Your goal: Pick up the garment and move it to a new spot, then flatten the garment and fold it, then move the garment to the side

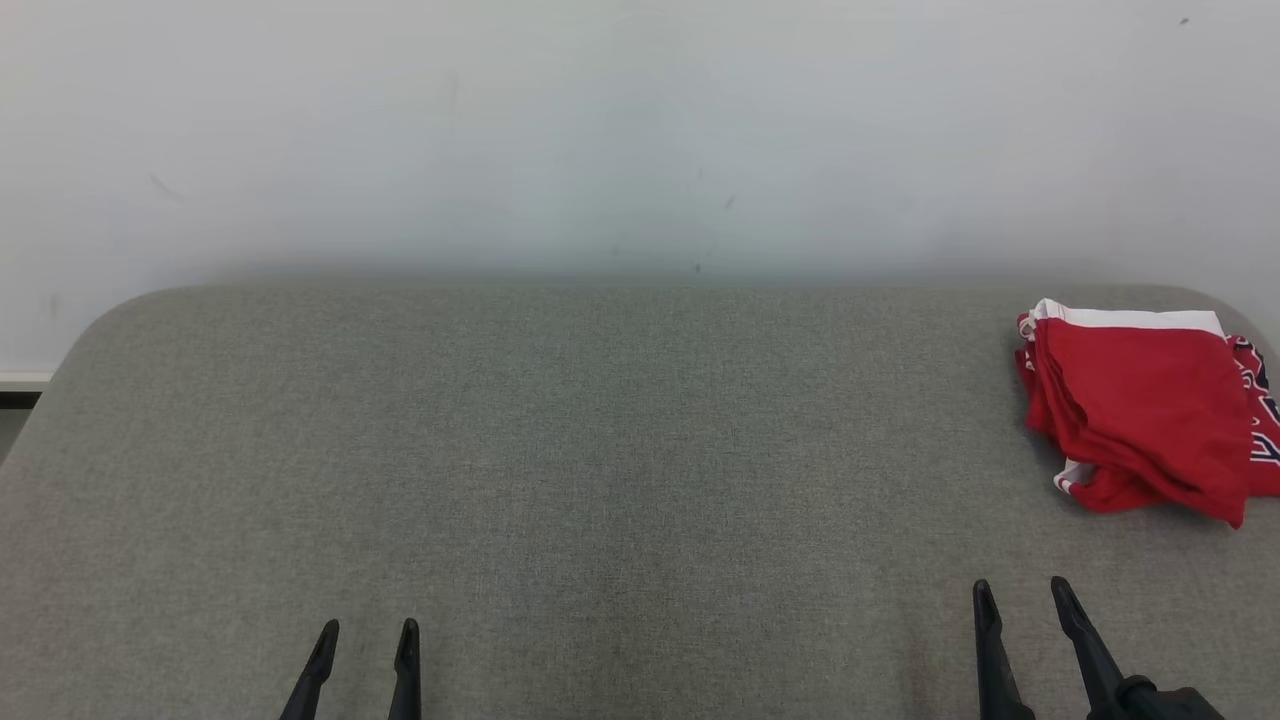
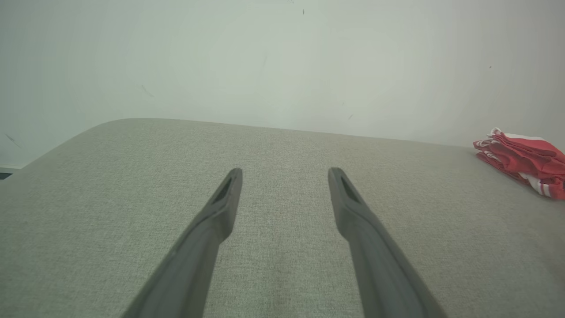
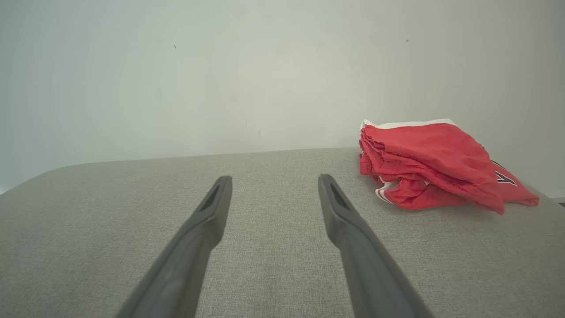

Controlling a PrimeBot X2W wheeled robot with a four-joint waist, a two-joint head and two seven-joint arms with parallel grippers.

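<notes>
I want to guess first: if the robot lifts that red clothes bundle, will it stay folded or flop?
Probably flop: the red garment lies in soft, loose layers, so it would likely droop open. It looks thin, so probably light. Pushed, it may bunch on the rough grey surface.

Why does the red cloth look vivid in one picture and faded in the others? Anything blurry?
Head view: even, soft light, sharp; garment vivid red, faint shadow at its near edge on the table. Left wrist view: milky, washed-out colours, darker corners; left gripper looms large, slightly soft. Right wrist view: same haze; right gripper likewise soft, garment paler.
</notes>
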